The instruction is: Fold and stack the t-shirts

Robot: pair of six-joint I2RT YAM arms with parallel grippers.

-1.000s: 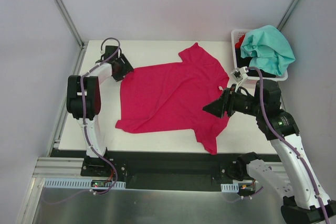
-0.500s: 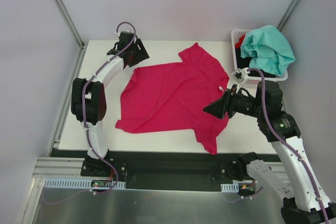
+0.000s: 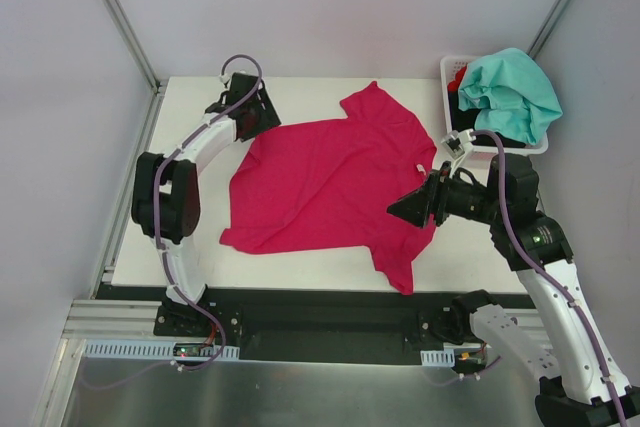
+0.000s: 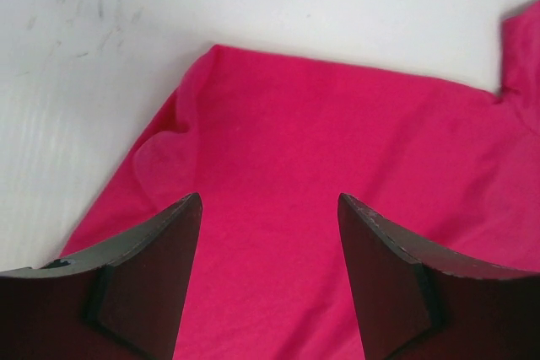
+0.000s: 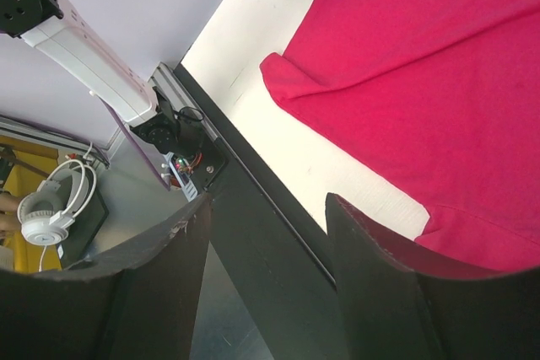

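A large magenta-pink t-shirt (image 3: 330,182) lies spread flat on the white table, with a small white label (image 3: 420,168) near its right edge. It also shows in the left wrist view (image 4: 337,149) and the right wrist view (image 5: 439,65). My left gripper (image 3: 262,117) is open and empty just above the shirt's far left corner. My right gripper (image 3: 400,211) is open and empty, held over the shirt's right side. A teal-mint t-shirt (image 3: 512,92) hangs over the basket, with black and red cloth (image 3: 458,80) beneath it.
A white plastic basket (image 3: 450,72) stands at the table's far right corner. The table (image 3: 190,162) shows bare white along the left and far sides. A black rail (image 3: 330,297) runs along the near edge. Grey walls stand close on both sides.
My left arm swung from the shirt's left edge out to the far side, then came back a little down onto the shirt's far left corner. The right arm has not moved.
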